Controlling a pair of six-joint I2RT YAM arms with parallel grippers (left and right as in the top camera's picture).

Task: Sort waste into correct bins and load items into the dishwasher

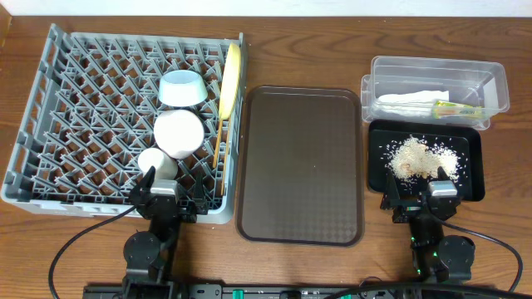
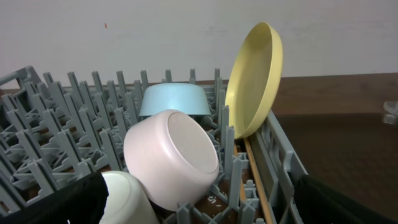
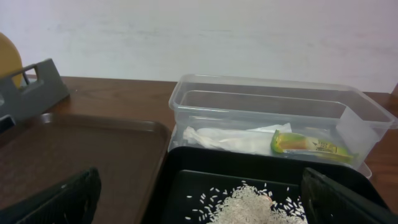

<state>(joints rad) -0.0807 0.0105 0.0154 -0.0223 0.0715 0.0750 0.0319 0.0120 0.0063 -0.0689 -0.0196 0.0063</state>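
Observation:
The grey dish rack (image 1: 83, 124) holds the yellow plate (image 1: 231, 79) on edge at its right side, the light-blue bowl (image 1: 183, 88), the pale-pink bowl (image 1: 179, 133), the white cup (image 1: 156, 163) and the chopsticks (image 1: 218, 145). My left gripper (image 1: 166, 193) stands open at the rack's near edge, empty; its wrist view shows the pink bowl (image 2: 171, 158), blue bowl (image 2: 174, 99), plate (image 2: 255, 78) and cup (image 2: 127, 199). The clear tub (image 1: 436, 87) holds the napkin (image 3: 230, 140) and wrapper (image 3: 305, 144). Rice crumbs (image 1: 420, 156) lie in the black tray (image 1: 474, 166). My right gripper (image 1: 420, 198) is open over the tray's near edge.
The dark-brown serving tray (image 1: 301, 162) lies between the rack and the bins, with nothing on it. Black cables loop from the grippers down the outer side of each arm. A pale wall stands behind the table.

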